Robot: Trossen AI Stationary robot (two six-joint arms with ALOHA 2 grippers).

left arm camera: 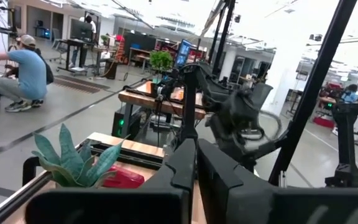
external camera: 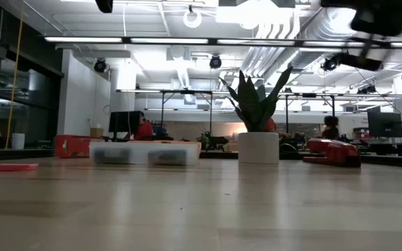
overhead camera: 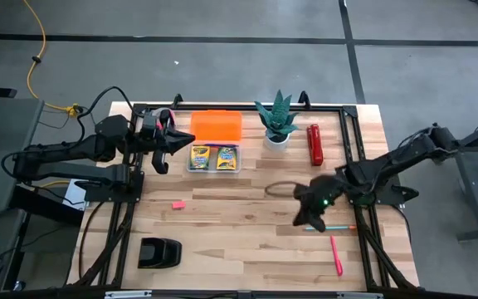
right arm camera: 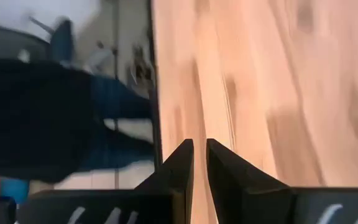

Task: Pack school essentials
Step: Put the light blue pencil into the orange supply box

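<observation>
- The right gripper (overhead camera: 315, 218) moves well above the near-right part of the table (overhead camera: 239, 249), its two fingers (right arm camera: 182, 163) drawn almost together with only a thin slit between them and nothing held.
- A teal pen (overhead camera: 322, 227) lies on the wood directly under and just near of that gripper, its long axis running left to right; its right end shows an orange tip.
- A pink pen (overhead camera: 336, 255) lies a little nearer still and to the right, its long axis running near to far.
- Both pens sit on the right arm's side, well apart from the clear box (overhead camera: 214, 159) at the table's far middle, where two crayon boxes (overhead camera: 199, 156) already lie; the coming carry looks to run far and left.
- The left gripper (overhead camera: 163, 151) waits just left of that box, fingers (left arm camera: 185, 163) close-set and empty.
- A small pink eraser (overhead camera: 178, 204) lies alone at left of centre, nearer the left arm.
</observation>
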